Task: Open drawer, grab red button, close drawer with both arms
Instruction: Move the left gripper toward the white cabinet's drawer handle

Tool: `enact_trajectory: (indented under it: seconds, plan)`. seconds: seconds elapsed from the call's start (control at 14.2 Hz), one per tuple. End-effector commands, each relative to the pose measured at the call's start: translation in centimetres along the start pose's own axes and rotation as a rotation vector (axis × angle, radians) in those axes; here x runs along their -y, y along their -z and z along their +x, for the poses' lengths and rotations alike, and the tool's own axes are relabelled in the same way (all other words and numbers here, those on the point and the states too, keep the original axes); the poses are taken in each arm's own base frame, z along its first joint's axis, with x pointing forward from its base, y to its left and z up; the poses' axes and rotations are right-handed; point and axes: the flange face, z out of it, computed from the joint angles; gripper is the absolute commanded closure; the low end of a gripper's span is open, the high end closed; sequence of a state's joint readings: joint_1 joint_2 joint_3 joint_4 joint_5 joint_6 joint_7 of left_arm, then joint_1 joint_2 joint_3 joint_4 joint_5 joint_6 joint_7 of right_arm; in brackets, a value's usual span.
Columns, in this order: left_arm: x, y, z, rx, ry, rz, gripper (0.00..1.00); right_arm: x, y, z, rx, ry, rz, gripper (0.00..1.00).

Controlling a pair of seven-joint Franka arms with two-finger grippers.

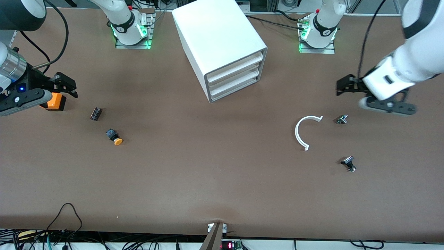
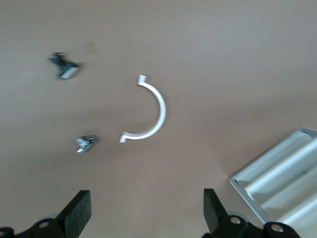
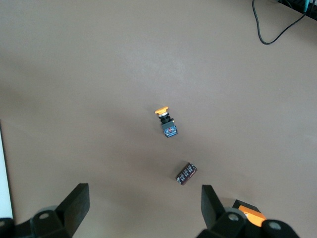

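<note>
The brown tabletop carries everything. Clock directions are read on the front view.

The white left arm enters from 3 o'clock. Its black left pincer hangs over bare tabletop with its fingers spread and pinching nothing. The white right arm enters from 9 o'clock. Its black right pincer is likewise spread and empty, over the small orange box.

The boxy white cabinet stands at 12 o'clock between the 2 bases. Its grey-rimmed front is turned toward 5 o'clock. Its 2 shallow white plastic drawers are stacked and all pushed in, with nothing on the tabletop just in front of them. The red-capped button cannot be seen.

At 4 o'clock from the cabinet lies a thin white plastic arc. A small silvery metal part lies at the arc's 2 o'clock, and a small black-and-silver part at its 4 o'clock.

At 8 o'clock from the cabinet lies a small dark block. At the block's 5 o'clock is a push button with an orange cap, on its side.
</note>
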State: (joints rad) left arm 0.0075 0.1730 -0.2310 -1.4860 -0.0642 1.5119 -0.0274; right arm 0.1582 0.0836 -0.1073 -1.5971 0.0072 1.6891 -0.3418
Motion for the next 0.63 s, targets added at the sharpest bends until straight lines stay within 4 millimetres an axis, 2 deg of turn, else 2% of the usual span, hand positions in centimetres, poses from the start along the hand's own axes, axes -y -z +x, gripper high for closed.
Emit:
enact_trajectory:
  seconds: [0.0,0.35,0.56]
  plan:
    - [-4.0,-2.2,1.3,0.047,-0.088,-0.029,0.0,-0.1,0.5,0.3,-0.012,-0.015,0.009,0.0]
    - [-10.4,-9.7,3.4,0.195,-0.24,-0.19,0.0,-0.2,0.5,0.3,-0.012,-0.017,0.009,0.01]
    - [-11.6,-15.0,5.0,0.289,-0.307,-0.376,0.0,-0.2,0.5,0.2,-0.012,-0.018,0.009,0.0]
